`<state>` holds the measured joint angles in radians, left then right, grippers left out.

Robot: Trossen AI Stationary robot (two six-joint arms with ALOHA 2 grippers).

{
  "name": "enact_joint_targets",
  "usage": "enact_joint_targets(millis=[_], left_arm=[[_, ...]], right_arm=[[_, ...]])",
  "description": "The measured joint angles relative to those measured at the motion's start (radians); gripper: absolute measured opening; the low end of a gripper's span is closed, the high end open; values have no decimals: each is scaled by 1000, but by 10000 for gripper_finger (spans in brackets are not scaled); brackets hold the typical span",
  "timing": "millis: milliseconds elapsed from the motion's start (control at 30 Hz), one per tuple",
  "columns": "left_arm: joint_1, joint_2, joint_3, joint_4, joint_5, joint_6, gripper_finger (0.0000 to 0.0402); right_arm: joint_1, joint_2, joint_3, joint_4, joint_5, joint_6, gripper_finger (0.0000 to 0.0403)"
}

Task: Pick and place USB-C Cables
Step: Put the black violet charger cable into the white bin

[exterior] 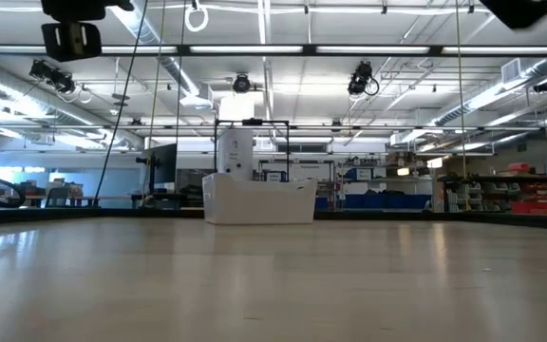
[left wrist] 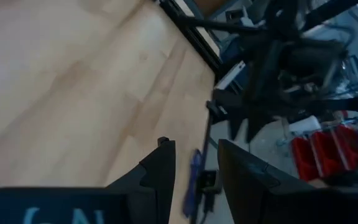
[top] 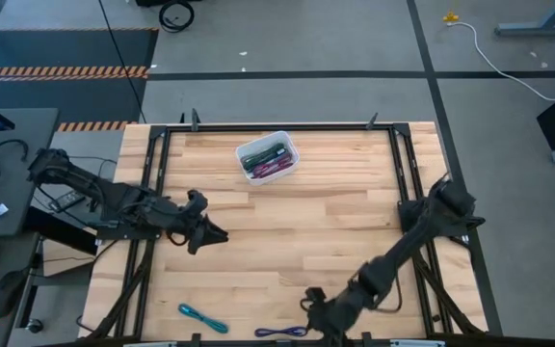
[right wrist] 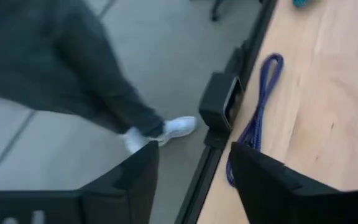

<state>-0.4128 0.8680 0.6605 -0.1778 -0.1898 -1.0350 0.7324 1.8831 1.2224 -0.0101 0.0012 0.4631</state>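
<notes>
Right tool open, purple cable (end hidden) beyond.

**benchrat:** anyone got a look at the arms themselves? From overhead both are basically matte black, chunky links with rounded joint housings. The left arm ends in a tapered, wedge-shaped left gripper.

**servo_sam:** yep, the right arm is the same dark build, with a bulky knuckle at its base end and thin black wiring looped near the right gripper. Wrist cams show the fingers as flat black angular plates with stepped edges, and there's a pale teal marking on the left wrist body. Right-side fingers are the same slabby black shape.
</notes>
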Motion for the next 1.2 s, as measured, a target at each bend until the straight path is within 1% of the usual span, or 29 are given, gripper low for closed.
enact_joint_targets(millis=[133, 233, 367, 433, 533, 633, 733, 833, 933, 1000, 1033, 1100, 1200], left_arm=[[-47, 0, 0, -2, -19, -85, 125], [-95, 0, 0, 1, -60, -136, 125], [-165, 0, 0, 1, -143, -186, 125], [-197, 1, 0, 6, -196, -210, 125], [-237, 2, 0, 9, -271, -227, 125], [-263, 2, 0, 9, -323, -237, 125], [-277, 2, 0, 10, -354, -237, 126], [-282, 2, 0, 9, -366, -237, 125], [-282, 2, 0, 9, -367, -236, 125], [-282, 2, 0, 8, -368, -236, 125], [-282, 2, 0, 9, -368, -236, 125], [-278, 1, 0, 8, -368, -229, 126], [-259, -1, 0, 8, -368, -175, 125]], right_arm=[[41, 114, 9, 118, 164, 73, 245], [54, 199, 53, 123, 259, 92, 262], [56, 290, 108, 113, 344, 121, 260], [56, 321, 124, 99, 369, 154, 252], [57, 347, 137, 72, 376, 190, 237], [57, 353, 143, 31, 381, 201, 215], [57, 349, 144, -24, 385, 175, 177], [54, 348, 144, -63, 391, 158, 121], [41, 340, 144, -122, 368, 201, 56], [23, 316, 143, -169, 341, 234, 25], [13, 299, 142, -187, 317, 244, 16], [-10, 251, 137, -272, 329, 243, 16], [-67, 170, 124, -430, 359, 184, 16]])
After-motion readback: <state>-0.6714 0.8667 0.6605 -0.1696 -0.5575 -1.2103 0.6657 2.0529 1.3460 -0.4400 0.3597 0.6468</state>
